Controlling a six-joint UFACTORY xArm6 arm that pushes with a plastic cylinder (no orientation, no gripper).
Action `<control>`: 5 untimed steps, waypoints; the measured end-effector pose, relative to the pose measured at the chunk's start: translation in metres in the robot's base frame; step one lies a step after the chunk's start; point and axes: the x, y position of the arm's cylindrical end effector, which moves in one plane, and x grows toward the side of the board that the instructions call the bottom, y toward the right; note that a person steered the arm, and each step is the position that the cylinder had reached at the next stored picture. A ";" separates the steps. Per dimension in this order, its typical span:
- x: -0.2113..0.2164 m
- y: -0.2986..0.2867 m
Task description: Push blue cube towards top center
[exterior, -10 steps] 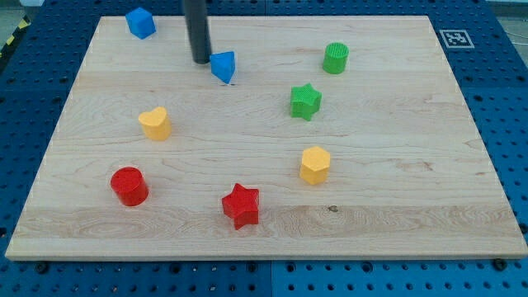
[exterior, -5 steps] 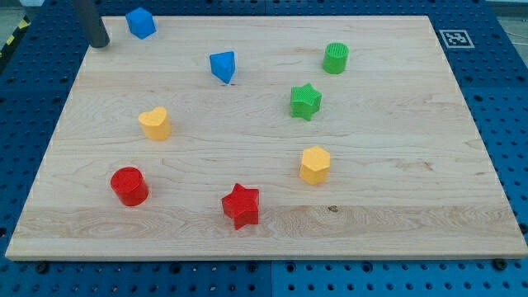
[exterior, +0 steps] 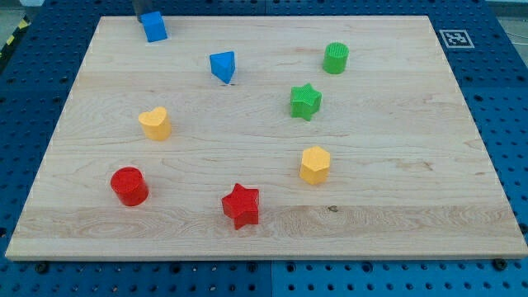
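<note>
Looking down, you have the wooden board [exterior: 388,165] filling most of the view, on a blue perforated table [exterior: 511,99].

Blocks, bigger ones first:
- red star [exterior: 241,205], toward 6 o'clock from board centre
- red cylinder [exterior: 129,186], at 8 o'clock
- yellow hexagon [exterior: 314,165], at 5 o'clock, near centre
- yellow heart [exterior: 154,124], at 9 o'clock
- green star [exterior: 305,101], at 1 o'clock, close to centre
- green cylinder [exterior: 336,58], at 1 o'clock from the green star, apart from it
- blue wedge [exterior: 223,66], at 11 o'clock from centre
- blue cube [exterior: 153,25], far out at 11 o'clock, by the board's top edge near its left corner, well apart from the blue wedge

A small black-and-white marker [exterior: 454,38] sits at the board's 2 o'clock corner.

My tip [exterior: 139,17] shows only as a dark stub at the view's top, at 10 o'clock from the blue cube, just beside it; you cannot tell whether they touch. No claw shows, so you cannot tell apart or together.
</note>
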 end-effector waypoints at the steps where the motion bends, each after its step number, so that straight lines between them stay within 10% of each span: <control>1: 0.000 -0.047; 5: 0.005 -0.039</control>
